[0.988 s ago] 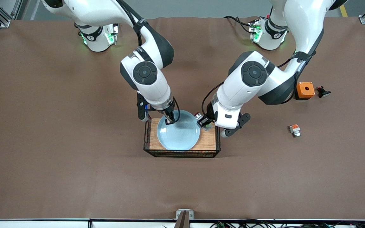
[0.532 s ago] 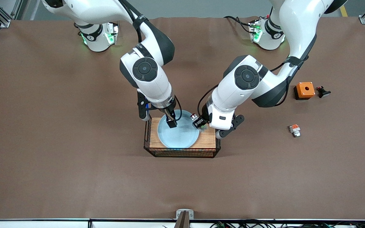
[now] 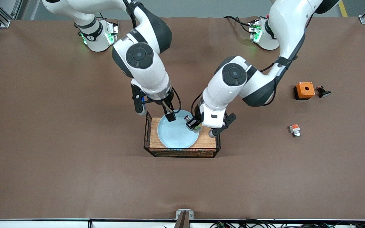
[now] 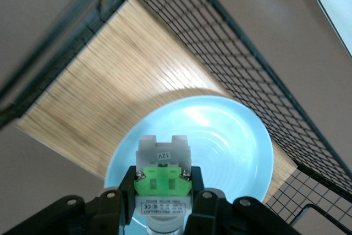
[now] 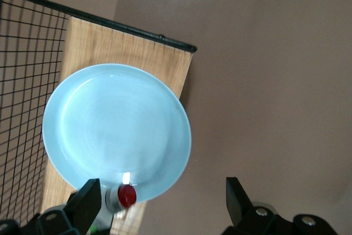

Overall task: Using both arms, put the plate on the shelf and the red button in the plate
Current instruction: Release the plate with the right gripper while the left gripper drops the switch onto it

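the plate lies flat on the wooden floor of the wire basket, its placing apparently done; it fills most of the basket, so the natural spot for a second item is on the plate itself.

the red button is up in the air over the plate's rim on the side toward the left arm's end, clamped in the left gripper. the left wrist view shows its green tab pinched between the two black fingers, the white body lying sideways over the plate. the right wrist view catches its red cap at the plate's edge.

the right gripper hangs above the plate's rim nearest the bases, fingers spread wide and holding nothing, which reads as a release.

against the earlier frames, the right gripper has lifted up from the plate, and the left gripper has carried the button inward from the basket's end to over the plate.

off toward the left arm's end sit an orange box and a small orange-tabbed piece.
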Tool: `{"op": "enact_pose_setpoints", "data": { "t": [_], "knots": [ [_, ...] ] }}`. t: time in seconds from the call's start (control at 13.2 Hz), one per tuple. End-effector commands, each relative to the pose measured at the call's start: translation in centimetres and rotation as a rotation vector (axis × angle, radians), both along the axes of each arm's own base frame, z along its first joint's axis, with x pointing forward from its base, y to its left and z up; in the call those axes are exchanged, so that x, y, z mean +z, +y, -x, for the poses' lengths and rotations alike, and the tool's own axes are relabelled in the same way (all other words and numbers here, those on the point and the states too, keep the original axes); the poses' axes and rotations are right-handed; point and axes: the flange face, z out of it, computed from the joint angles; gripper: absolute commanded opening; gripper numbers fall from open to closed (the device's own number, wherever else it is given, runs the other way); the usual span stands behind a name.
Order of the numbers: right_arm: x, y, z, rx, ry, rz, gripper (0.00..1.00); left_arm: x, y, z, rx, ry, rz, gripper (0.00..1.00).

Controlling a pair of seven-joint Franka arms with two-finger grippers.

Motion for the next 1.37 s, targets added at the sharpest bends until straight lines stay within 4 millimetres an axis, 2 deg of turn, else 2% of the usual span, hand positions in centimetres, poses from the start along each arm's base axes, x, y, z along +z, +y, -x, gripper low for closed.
{"op": "enact_pose_setpoints", "data": {
  "t": [0.0,0.15,0.23,0.38,0.53,0.68,0.76,0.91,0.99,1.14,1.29],
  "knots": [
    [4.0,-1.8,1.3,0.123,-0.015,0.018,1.0,-1.7,-1.5,-0.6,0.012,-0.032,-0.03,0.29],
    [6.2,-3.4,2.1,0.227,-0.002,0.039,1.0,-1.8,-1.6,-0.5,0.005,-0.046,-0.047,0.88],
    [7.3,-4.4,2.2,0.257,-0.003,0.042,1.0,-0.9,-1.5,-0.8,0.005,-0.057,-0.048,1.0],
    [9.3,-7.0,2.1,0.344,-0.001,0.05,1.0,1.3,-0.8,-0.8,0.007,-0.04,-0.08,1.0],
    [10.6,-9.4,1.9,0.412,0.009,0.054,1.0,4.7,0.8,-0.7,0.018,-0.016,-0.124,1.0],
    [12.4,-11.5,2.2,0.506,0.009,0.054,1.0,10.8,5.2,-1.6,0.038,-0.068,-0.142,1.0],
    [13.2,-12.8,2.3,0.559,0.008,0.055,1.0,12.3,7.0,-1.3,0.003,-0.055,-0.187,1.0],
    [14.6,-15.9,2.3,0.675,0.017,0.054,1.0,15.2,12.3,-1.5,-0.088,-0.021,-0.275,1.0],
    [15.2,-17.6,2.3,0.717,0.012,0.053,1.0,16.4,14.3,-1.2,-0.128,-0.002,-0.307,1.0],
    [16.5,-21.2,2.6,0.821,-0.014,0.051,1.0,18.9,18.3,-0.9,-0.139,0.013,-0.342,1.0],
    [17.3,-25.4,3.1,0.912,-0.031,0.045,1.0,20.9,22.5,-0.7,-0.231,0.031,-0.38,1.0]
  ]
}}
